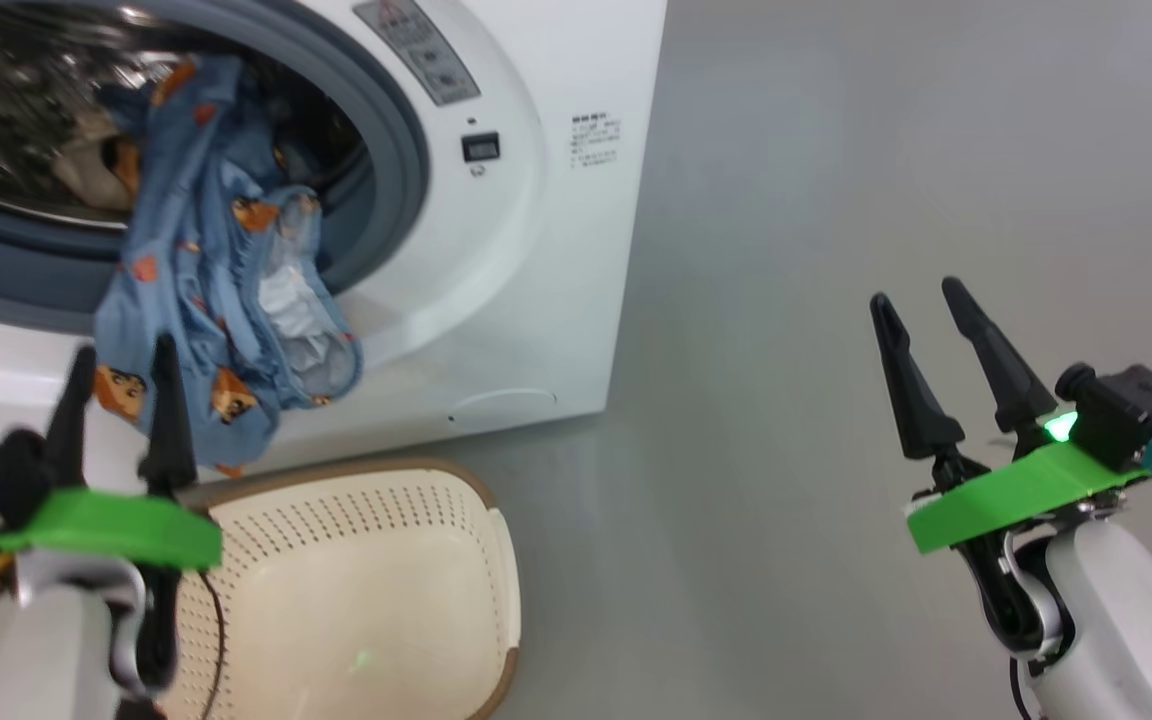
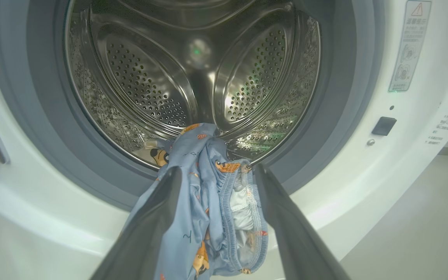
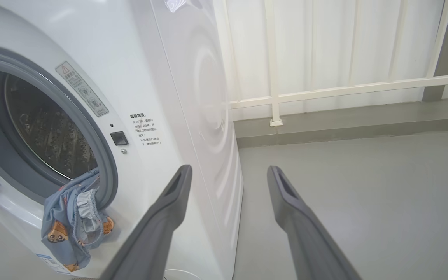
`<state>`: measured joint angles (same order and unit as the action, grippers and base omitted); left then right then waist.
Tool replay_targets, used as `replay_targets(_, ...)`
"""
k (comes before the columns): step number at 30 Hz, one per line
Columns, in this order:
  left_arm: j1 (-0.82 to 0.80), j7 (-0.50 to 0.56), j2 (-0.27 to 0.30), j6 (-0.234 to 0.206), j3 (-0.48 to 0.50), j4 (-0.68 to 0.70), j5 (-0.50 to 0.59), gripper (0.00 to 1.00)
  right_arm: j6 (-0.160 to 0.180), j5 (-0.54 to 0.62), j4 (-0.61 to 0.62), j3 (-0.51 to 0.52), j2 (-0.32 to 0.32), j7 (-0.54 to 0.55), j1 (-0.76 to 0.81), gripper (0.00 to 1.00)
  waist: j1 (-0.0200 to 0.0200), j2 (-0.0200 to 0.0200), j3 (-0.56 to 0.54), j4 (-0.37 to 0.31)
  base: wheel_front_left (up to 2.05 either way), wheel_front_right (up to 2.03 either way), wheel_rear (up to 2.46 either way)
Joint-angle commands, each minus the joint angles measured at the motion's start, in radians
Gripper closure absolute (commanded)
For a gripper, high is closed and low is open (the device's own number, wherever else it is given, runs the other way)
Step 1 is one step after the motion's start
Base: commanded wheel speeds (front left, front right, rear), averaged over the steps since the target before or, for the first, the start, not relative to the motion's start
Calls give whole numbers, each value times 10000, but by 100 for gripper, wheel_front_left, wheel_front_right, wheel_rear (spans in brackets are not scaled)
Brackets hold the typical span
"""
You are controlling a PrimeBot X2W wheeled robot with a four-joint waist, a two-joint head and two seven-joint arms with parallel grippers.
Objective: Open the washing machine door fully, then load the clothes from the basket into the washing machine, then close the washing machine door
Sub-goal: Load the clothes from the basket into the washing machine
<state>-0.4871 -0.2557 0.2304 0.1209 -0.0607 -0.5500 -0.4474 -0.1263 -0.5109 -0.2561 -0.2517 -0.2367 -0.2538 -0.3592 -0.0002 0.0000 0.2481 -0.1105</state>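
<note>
While the washing machine (image 1: 556,250) stands with its round mouth uncovered, the clothes (image 1: 206,260) lie half in and half out of it. The light-blue fabric with orange-brown cartoon figures starts on the floor of the perforated steel drum (image 2: 142,77), crosses the grey rubber gasket (image 1: 406,150) and hangs down the white front panel. A bit of white lining shows in the folds.

The left pincer (image 1: 124,352) is spread wide, its two dark fingers pointing at the lower lip of the opening. In the left wrist view the hanging cloth shows between them, but they are not closed on it. Whether either finger touches the fabric cannot be told.

The right pincer (image 1: 918,295) is also spread wide and pinches nothing. It hangs over the grey floor (image 1: 836,150), well apart from the machine and off its right front corner.

The basket (image 1: 496,560), cream-white with a brown rim, sits on the floor just in front of the machine, below the dangling hem. The left forearm covers its left side.

A grey warning label (image 1: 416,50) and a small dark latch socket (image 1: 480,147) sit on the panel to the right of the opening.

Bright green bands wrap both wrists, and a green light glows on the right one. In the right wrist view a cream railing (image 3: 325,91) runs along the wall behind the machine.
</note>
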Motion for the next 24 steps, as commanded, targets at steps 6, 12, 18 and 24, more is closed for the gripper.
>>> replay_targets(6, 1363, -60, -17, -12, 646, 1227, 476, 0, -44, -162, 137, 5, -181, -80, 595, 0, 2, 0, -1069, 429, 0, 0, 0)
replay_targets(12, 2361, -60, -232, 8, 1044, 1912, 680, 0, -44, -156, 205, 83, -262, -80, 830, 0, 2, 0, -1347, 526, 0, 0, 0)
replay_targets(18, 2708, -60, -414, 16, 1198, 2249, 870, 0, -44, -130, 279, 157, -295, -80, 961, 0, 2, 0, -1391, 638, 0, 0, 0)
replay_targets(24, 2746, -60, -555, 33, 1224, 2378, 999, 0, -44, -126, 291, 168, -286, -80, 980, 0, 2, 0, -1381, 718, 0, 0, 0)
